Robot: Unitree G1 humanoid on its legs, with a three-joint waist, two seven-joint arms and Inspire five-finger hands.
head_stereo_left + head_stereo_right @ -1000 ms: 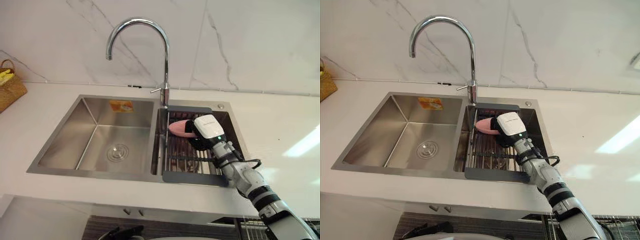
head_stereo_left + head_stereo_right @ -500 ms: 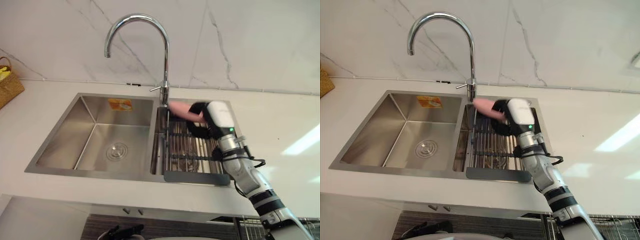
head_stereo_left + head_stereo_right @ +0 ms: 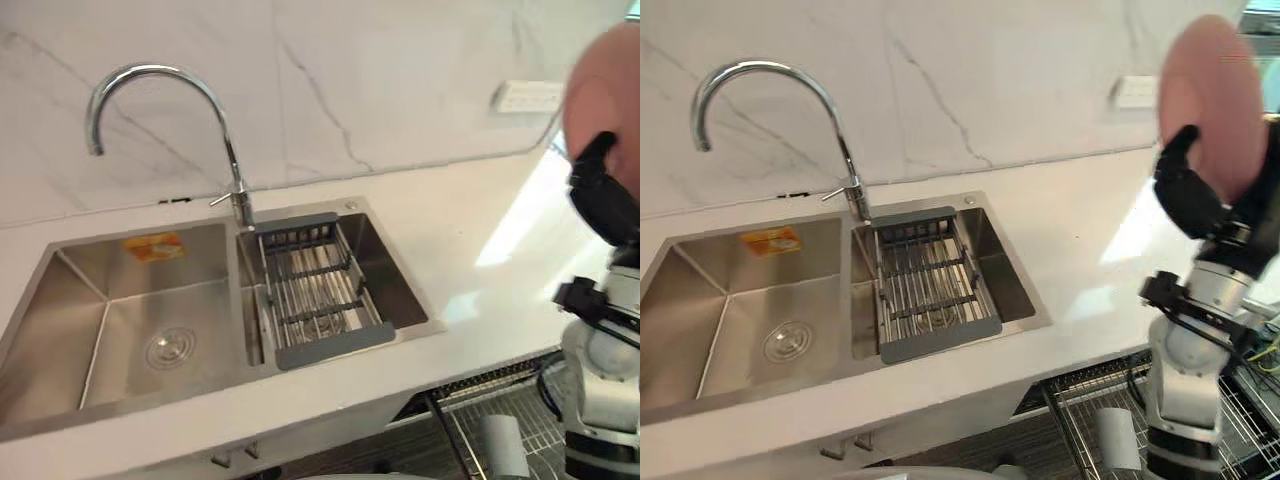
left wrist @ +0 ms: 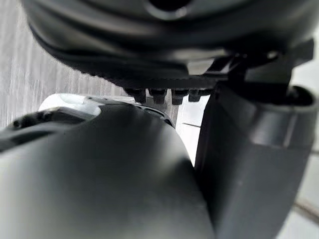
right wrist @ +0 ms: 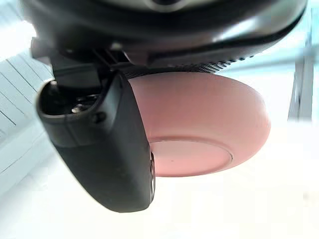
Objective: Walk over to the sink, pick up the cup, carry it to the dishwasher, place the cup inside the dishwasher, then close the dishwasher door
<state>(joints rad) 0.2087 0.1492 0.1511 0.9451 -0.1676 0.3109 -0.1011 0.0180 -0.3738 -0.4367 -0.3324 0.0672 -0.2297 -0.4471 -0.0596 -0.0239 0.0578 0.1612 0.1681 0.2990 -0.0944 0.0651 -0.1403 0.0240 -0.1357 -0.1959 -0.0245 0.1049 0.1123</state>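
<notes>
The pick-up step looks done and the carry is in hand. The right hand (image 3: 1195, 195) is raised high on the robot's right, well apart from the sink (image 3: 60, 270), with the pink cup (image 3: 1210, 100) in its grasp. In the right wrist view the thumb (image 5: 99, 144) is curled against the cup's side and the dark palm lies across the wall above it, so the cup is clamped between them with its flat base facing outward.

The steel sink has two basins set into the white table (image 3: 1080, 230). A curved faucet (image 3: 150, 75) stands behind the divider, and a grey-framed drain rack (image 3: 335, 345) lies in the right basin with nothing on it.

Below the table's front edge, at the lower right, a wire rack (image 3: 1072, 400) juts out; it is probably the dishwasher's pulled-out basket. A pale cylindrical item (image 3: 1110, 435) already stands in it.

The left hand (image 4: 149, 45) shows in its own wrist view as dark bulk, and I cannot tell whether it is spread or closed.

The next move calls for lowering the cup toward that wire rack, beside the pale item, not onto it, and turning it so that it seats between the wires before the hand lets go. The grasp covers little of the cup's wall, so a quick swing might loosen it. The door is yet to be closed.
</notes>
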